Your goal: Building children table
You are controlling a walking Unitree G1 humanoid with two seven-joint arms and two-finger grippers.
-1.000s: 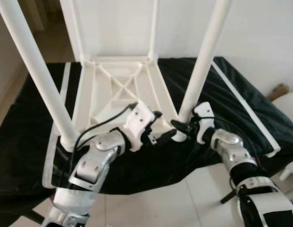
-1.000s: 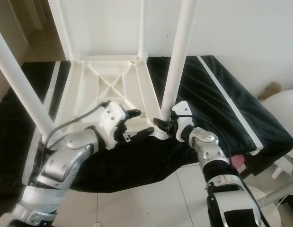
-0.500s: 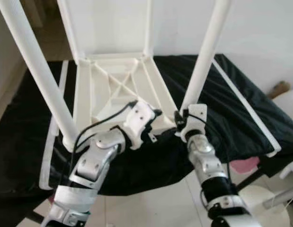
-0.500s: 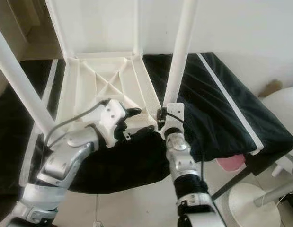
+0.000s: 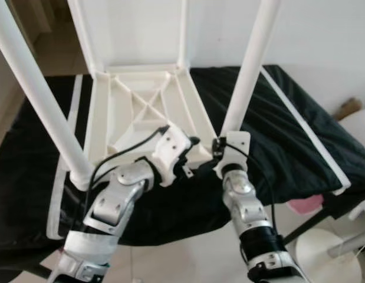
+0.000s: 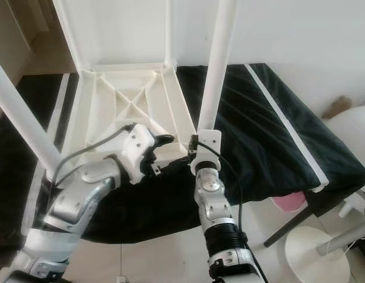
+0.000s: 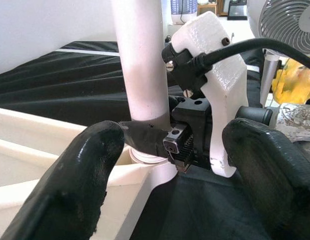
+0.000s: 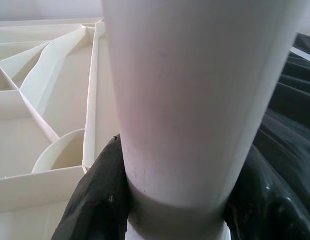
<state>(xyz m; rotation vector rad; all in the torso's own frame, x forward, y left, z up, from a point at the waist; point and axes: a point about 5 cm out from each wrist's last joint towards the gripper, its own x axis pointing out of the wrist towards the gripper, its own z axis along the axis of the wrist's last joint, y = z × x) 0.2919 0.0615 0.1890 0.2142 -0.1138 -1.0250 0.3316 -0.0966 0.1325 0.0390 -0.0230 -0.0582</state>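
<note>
A white plastic children's table (image 5: 141, 112) lies upside down on a black cloth, with its legs pointing up. The near right leg (image 5: 247, 76) stands in its corner socket. My right gripper (image 5: 220, 158) is shut on the base of that leg (image 8: 195, 100), one black finger (image 8: 97, 200) on each side. My left gripper (image 5: 191, 158) is open just left of the same corner. Its wide-apart fingers (image 7: 92, 170) frame the leg's foot and the right gripper (image 7: 162, 137). The near left leg (image 5: 40, 100) rises at the other front corner.
The black cloth (image 5: 288, 130) with white stripes covers the surface under the table and hangs over its front edge. At the lower right are a white round base (image 6: 312, 247) and a pink object (image 6: 285, 203) on the tiled floor. A wall stands behind.
My right forearm has swung in from the right and now runs straight up to the leg from below. Its gripper has stayed at the leg's base. The left arm has hardly moved.
</note>
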